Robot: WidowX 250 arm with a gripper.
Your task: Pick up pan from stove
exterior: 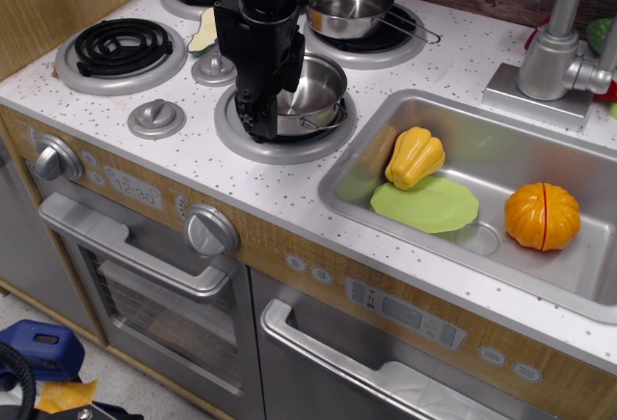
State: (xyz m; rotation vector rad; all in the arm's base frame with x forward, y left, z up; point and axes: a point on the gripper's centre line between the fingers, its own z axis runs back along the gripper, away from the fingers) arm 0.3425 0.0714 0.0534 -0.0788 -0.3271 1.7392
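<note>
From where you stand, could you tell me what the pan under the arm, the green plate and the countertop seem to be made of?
Pan: probably polished metal, since it gives mirror-like reflections.
Plate: likely plastic, with a flat, matte, uniform green colour.
Countertop: white with dark speckles, looks like painted or laminated board imitating stone; the true core is not visible.
</note>
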